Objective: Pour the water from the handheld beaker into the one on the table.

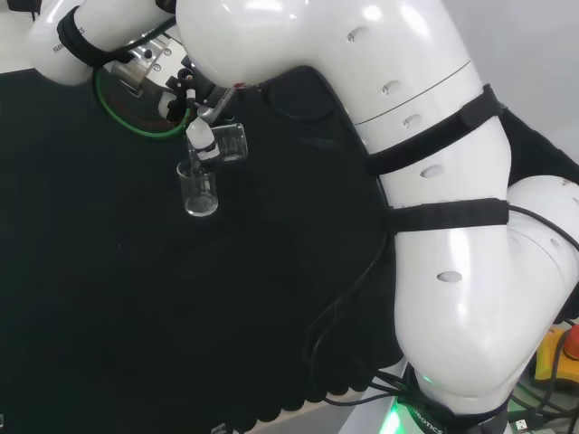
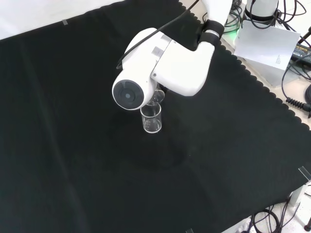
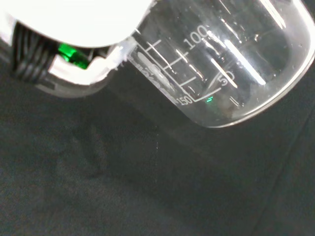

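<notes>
In the head view my hand (image 1: pixel 201 136) is curled round a clear handheld beaker (image 1: pixel 232 143), which is tipped on its side just above and beside a second clear beaker (image 1: pixel 199 192) standing upright on the black cloth. In the front view the standing beaker (image 2: pixel 151 119) sits right below the arm's big white link, and only a rim of the held beaker (image 2: pixel 156 99) peeks out from under it. Close up in the wrist view, the held beaker (image 3: pixel 221 64) lies tilted with its printed scale showing, next to a white part of the hand (image 3: pixel 74 29). I cannot make out water in either beaker.
A green cable loop (image 1: pixel 136 125) hangs from the arm's wrist in the head view. The arm's white links (image 1: pixel 434 181) stand at that view's right. Past the cloth's scalloped edge in the front view are a white box (image 2: pixel 265 48) and cables (image 2: pixel 296 102).
</notes>
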{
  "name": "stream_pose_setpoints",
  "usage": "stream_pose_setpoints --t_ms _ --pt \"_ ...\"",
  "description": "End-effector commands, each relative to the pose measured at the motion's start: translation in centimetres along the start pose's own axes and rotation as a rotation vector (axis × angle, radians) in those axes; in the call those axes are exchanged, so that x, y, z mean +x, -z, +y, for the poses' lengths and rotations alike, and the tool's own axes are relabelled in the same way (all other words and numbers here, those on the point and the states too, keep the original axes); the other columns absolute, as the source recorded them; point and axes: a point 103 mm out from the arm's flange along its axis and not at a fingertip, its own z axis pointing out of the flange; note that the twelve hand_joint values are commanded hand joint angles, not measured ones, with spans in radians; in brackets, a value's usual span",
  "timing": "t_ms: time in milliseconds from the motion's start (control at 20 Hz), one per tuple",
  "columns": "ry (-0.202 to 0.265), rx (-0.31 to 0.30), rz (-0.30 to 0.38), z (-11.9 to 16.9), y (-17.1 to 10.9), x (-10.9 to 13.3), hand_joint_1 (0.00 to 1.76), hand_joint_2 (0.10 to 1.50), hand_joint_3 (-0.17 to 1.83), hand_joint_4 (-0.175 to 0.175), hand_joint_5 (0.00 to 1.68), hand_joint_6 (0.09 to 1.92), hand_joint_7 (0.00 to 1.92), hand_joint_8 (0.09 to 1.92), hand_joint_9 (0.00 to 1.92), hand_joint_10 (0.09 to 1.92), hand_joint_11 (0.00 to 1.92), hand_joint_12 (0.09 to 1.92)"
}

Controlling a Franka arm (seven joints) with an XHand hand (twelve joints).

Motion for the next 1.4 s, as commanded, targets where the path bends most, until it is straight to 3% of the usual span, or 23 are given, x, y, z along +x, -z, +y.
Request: stream_pose_setpoints --t_ms 50,1400 --pt "-0.006 0.007 -0.014 -0.11 0.23 0.23 1.15 0.61 0.71 0.175 1.33 0.59 1.68 0.09 1.58 0.09 1.19 0.84" --pt "-0.004 0.053 -0.045 -0.08 0.52 0.35 1.15 0.61 0.71 0.175 1.33 0.59 1.68 0.09 1.58 0.09 1.19 0.84"
